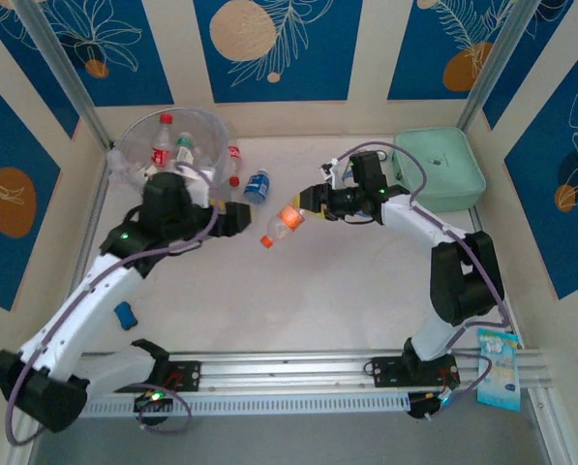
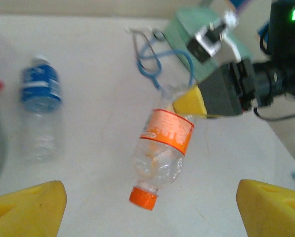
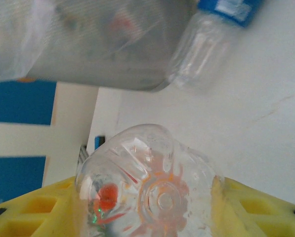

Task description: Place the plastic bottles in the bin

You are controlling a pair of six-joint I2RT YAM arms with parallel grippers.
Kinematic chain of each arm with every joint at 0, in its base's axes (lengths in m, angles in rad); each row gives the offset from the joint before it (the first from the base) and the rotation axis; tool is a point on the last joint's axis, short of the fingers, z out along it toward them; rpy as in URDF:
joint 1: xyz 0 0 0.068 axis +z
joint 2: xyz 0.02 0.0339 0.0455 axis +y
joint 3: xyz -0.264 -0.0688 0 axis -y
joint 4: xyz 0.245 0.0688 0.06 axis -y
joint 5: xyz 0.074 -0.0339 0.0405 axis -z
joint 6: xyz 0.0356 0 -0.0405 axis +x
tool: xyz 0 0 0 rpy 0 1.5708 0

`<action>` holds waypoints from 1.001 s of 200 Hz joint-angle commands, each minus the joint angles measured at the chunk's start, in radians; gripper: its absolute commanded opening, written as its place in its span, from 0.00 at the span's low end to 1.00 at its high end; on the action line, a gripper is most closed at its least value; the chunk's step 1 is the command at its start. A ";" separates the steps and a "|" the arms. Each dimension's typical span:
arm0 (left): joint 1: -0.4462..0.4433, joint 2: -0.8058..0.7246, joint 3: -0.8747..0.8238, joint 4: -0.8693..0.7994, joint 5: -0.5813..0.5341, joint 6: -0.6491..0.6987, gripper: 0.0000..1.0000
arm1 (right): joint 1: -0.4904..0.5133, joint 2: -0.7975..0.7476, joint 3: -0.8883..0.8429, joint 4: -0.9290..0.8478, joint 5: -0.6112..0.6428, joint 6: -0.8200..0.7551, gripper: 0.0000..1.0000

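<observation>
Right end effector [image 1: 306, 203] clamps the base of a clear plastic bottle with orange label and cap [image 1: 285, 221], holding it above the white worktop [image 1: 347, 291], cap toward the left end effector [image 1: 242, 215], which stands spread and empty. Likely purpose: a handover, since the round translucent grey-white bin [image 1: 122, 147] stands at the left arm's side.

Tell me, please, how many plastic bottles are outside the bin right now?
3. An orange-labelled bottle hangs in the right gripper; a blue-labelled bottle lies on the table; a red-labelled bottle sits beside the bin. The left arm may hide more.
</observation>
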 commanded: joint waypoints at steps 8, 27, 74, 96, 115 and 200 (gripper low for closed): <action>-0.126 0.119 0.109 -0.027 -0.096 0.052 0.80 | 0.009 -0.059 -0.004 -0.014 -0.157 -0.065 0.26; -0.172 0.190 0.131 -0.007 -0.085 0.046 0.73 | 0.010 -0.075 -0.026 0.032 -0.184 -0.030 0.24; -0.207 0.291 0.158 0.024 -0.046 0.035 0.65 | 0.009 -0.133 -0.073 0.090 -0.204 0.017 0.23; -0.213 0.304 0.164 0.031 -0.036 0.040 0.59 | 0.007 -0.150 -0.087 0.110 -0.199 0.036 0.22; -0.213 0.310 0.170 0.030 -0.034 0.041 0.51 | 0.007 -0.154 -0.093 0.133 -0.202 0.055 0.22; -0.210 0.303 0.167 0.045 -0.075 0.038 0.27 | -0.021 -0.171 -0.087 0.118 -0.168 0.075 0.63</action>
